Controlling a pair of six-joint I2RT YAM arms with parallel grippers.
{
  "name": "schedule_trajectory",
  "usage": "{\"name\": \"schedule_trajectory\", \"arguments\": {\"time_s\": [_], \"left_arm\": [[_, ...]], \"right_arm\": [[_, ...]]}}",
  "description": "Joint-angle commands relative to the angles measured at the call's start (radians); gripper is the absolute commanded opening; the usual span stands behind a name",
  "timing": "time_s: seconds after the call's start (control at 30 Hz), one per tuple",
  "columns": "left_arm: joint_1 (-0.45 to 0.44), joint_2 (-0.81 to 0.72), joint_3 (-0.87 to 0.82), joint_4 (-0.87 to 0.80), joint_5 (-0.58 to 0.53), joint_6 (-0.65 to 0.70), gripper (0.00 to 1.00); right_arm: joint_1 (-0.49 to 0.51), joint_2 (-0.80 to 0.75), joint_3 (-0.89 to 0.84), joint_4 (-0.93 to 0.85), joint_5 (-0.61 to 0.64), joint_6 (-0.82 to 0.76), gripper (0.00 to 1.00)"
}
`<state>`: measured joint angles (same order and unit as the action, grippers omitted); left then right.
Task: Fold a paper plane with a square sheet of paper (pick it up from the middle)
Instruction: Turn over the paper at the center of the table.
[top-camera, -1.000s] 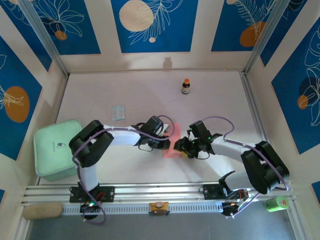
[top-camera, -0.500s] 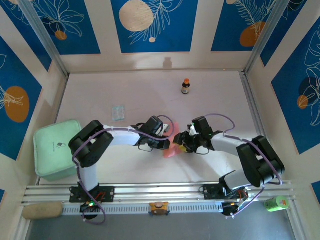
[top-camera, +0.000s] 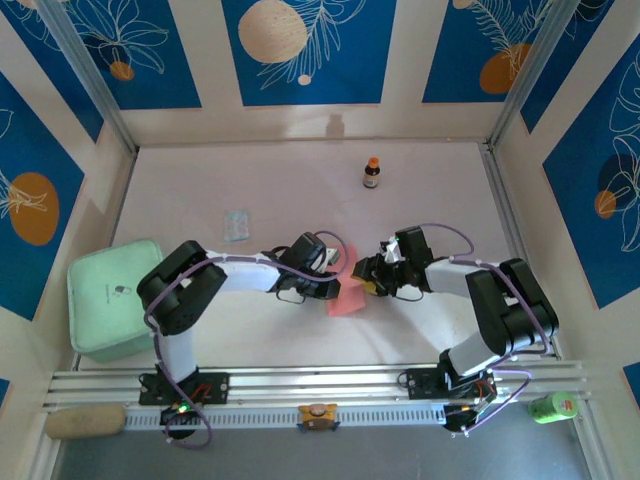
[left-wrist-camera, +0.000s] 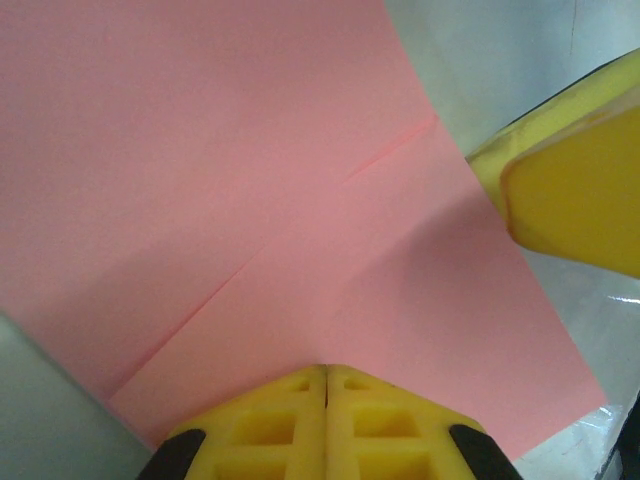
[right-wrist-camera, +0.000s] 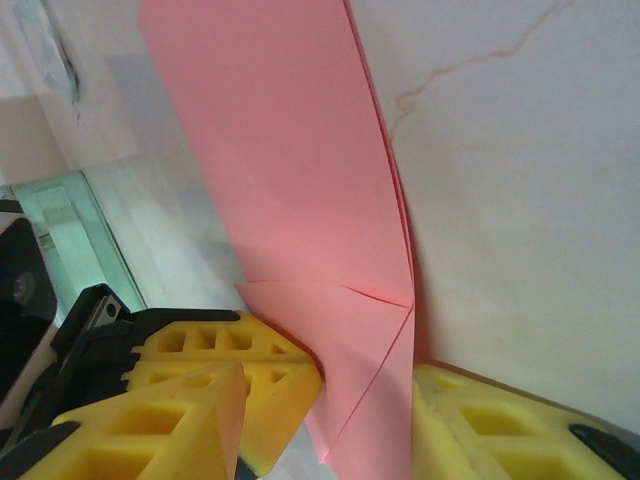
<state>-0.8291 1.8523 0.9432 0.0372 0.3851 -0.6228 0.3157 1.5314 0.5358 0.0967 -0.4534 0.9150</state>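
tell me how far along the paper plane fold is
Done: the square sheet of paper lies on the table and carries more than one crease, with a folded flap showing in the right wrist view. In hand: the left gripper is pressing down on it while the right gripper straddles it, jaws apart. Left: no pointed dart shape yet, so most folds remain.

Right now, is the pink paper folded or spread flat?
Folded: the salmon-pink sheet shows doubled layers and a creased corner flap; left gripper presses down on it.
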Motion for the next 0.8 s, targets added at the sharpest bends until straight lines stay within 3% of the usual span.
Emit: {"name": "schedule_trajectory", "arguments": {"time_s": [0.0,0.77], "left_arm": [[0.005,-0.022,-0.022,-0.033,0.006,-0.01,0.0],[0.004,-0.044,-0.014,-0.033,0.018,-0.014,0.02]], "right_arm": [[-0.007,0.022,0.011,0.017,-0.045,-0.024,0.44],[-0.034,0.102,0.008,0.072,-0.077,-0.091,0.23]]}}
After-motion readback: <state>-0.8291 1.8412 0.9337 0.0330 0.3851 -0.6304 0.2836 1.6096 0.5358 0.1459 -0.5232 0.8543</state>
